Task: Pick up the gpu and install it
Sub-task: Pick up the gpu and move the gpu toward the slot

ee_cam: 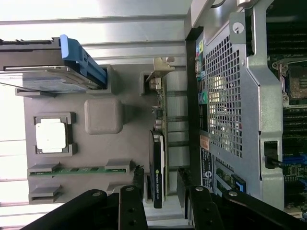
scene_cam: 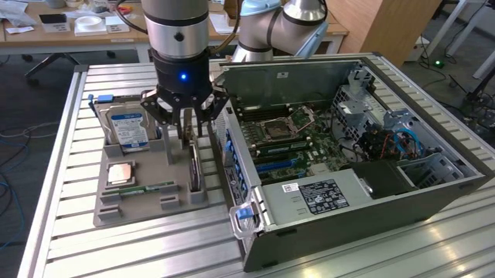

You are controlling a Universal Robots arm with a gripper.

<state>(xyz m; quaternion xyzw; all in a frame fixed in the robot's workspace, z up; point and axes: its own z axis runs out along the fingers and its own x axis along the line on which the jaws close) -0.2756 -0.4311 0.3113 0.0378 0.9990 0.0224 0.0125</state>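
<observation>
My gripper (scene_cam: pixel 185 132) hangs part open over the grey tray (scene_cam: pixel 147 205) on the slatted metal worktop (scene_cam: pixel 116 249), holding nothing. The gpu (scene_cam: pixel 194 168) stands on its long edge in a slot along the tray's three o'clock side in the exterior view. It is a thin black card running from about twelve to six o'clock, directly beneath my fingers. From my wrist view, the gpu (ee_cam: pixel 157 163) lies in line with the gap of my gripper (ee_cam: pixel 160 203). One black finger (ee_cam: pixel 130 208) is on either side of the card, and I see no contact with it. Its silver bracket sits at the end nearer the hard drive.

In the exterior view, the silver hard drive (scene_cam: pixel 127 130) with its blue-white label leans at about ten o'clock from the gpu. A square processor (scene_cam: pixel 122 174) sits at nine o'clock. The green memory stick (scene_cam: pixel 147 189) lies flat at about eight o'clock.

The open computer case (scene_cam: pixel 433 191) lies just beside the tray at three o'clock. Its motherboard (scene_cam: pixel 286 133) is exposed and its perforated rear panel faces the gpu.
</observation>
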